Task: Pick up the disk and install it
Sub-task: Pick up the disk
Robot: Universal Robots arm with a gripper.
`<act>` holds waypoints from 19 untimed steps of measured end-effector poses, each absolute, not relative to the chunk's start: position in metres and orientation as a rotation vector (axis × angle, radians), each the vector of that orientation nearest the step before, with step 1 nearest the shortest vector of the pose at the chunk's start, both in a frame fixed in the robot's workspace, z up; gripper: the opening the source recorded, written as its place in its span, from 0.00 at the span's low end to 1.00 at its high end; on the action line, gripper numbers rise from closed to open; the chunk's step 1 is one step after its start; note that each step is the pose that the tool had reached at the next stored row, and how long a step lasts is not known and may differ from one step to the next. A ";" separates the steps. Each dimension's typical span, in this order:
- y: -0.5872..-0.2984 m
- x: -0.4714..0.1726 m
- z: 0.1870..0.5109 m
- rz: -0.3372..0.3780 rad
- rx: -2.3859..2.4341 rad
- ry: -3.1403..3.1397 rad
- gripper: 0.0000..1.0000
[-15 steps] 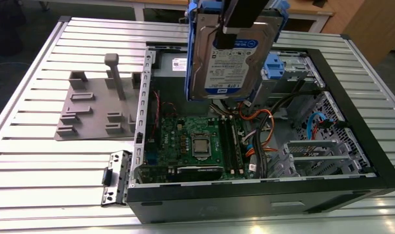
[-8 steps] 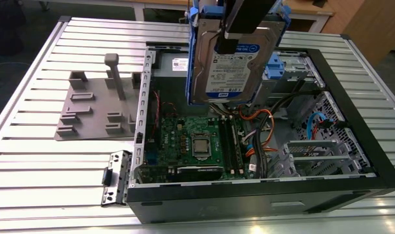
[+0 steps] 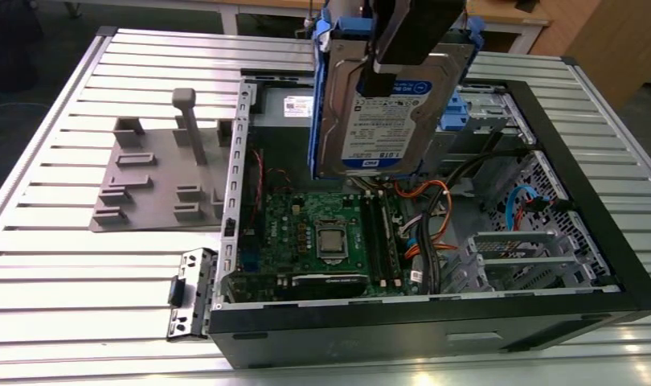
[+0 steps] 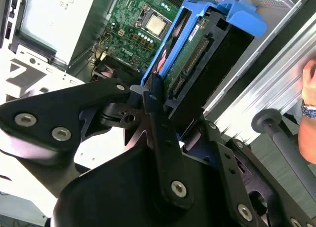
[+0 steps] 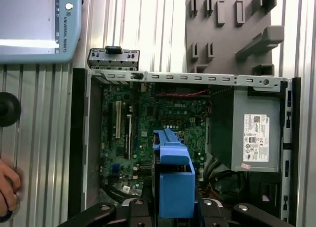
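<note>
Blue-framed disk (image 3: 385, 112) clamped in closed end effector (image 3: 409, 60), held upright above open computer case (image 3: 433, 330), over motherboard (image 3: 320, 233). Carry step; install pending, probably needs alignment with drive cage (image 3: 485, 112).

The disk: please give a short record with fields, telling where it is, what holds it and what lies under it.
disk: silver, blue-framed, in the air, on edge
held by: gripper, fingers shut on it
below: open computer case with green motherboard
installed: not yet
beside case: grey fixture plate
</note>
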State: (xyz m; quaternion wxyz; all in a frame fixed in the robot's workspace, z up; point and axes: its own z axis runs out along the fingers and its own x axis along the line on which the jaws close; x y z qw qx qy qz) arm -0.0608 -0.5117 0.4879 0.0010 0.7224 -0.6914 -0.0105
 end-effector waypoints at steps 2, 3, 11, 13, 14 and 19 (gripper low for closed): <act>-0.513 -0.060 0.487 -0.033 2.268 -2.171 0.36; -0.514 -0.059 0.487 -0.033 2.268 -2.171 0.36; -0.516 -0.042 0.485 -0.034 2.268 -2.170 0.36; -0.517 -0.037 0.485 -0.035 2.267 -2.170 0.36; -0.517 -0.034 0.485 -0.035 2.267 -2.170 0.36; -0.521 -0.020 0.484 -0.038 2.266 -2.169 0.36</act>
